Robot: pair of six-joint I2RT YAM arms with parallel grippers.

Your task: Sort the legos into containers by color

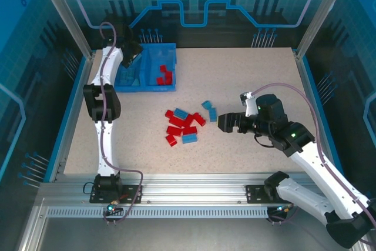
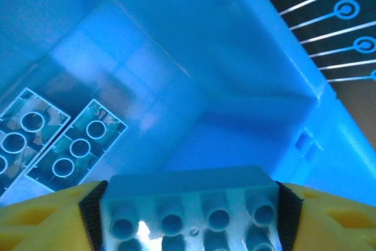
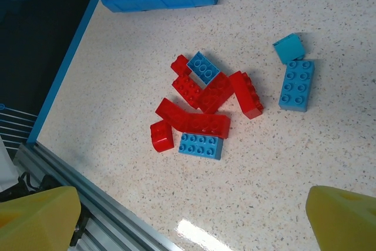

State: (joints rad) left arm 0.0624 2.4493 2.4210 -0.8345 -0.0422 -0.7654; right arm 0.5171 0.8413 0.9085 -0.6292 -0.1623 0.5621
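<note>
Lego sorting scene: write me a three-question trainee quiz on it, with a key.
1. True or false: in the top view, the red bricks in the bin lie in its right compartment.
2. What sits between the left arm's jaws? A) red brick B) light blue brick C) nothing
3. Which colour is commoner in the loose pile on the table?
Key: 1 true; 2 B; 3 red.

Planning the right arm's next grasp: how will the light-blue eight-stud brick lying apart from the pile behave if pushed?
The eight-stud brick looks like rigid moulded plastic, so it likely won't flex. Lying flat, studs up, it probably slides on the smooth table rather than rolling or tipping.
</note>
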